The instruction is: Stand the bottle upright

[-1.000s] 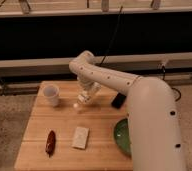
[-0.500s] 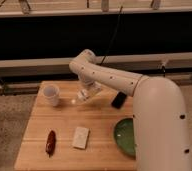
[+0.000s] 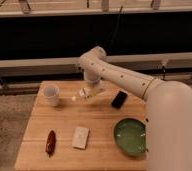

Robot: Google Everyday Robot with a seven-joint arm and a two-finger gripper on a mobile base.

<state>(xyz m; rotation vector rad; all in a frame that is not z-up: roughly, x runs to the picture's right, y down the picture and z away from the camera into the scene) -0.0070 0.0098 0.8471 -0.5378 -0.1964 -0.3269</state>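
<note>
Wooden table (image 3: 101,125) stands on a speckled floor, with a dark wall and pale horizontal rails behind it. On the table: 1 white cup (image 3: 51,94) at left, 1 flat white block (image 3: 80,137), 1 reddish-brown item (image 3: 50,143), 1 green plate (image 3: 130,136), 1 black device (image 3: 119,99). The gripper (image 3: 90,93) hangs low over the table's far middle. The bottle (image 3: 81,94) lies tilted at its tip, cap toward the cup. Gripper closure: cannot tell.
</note>
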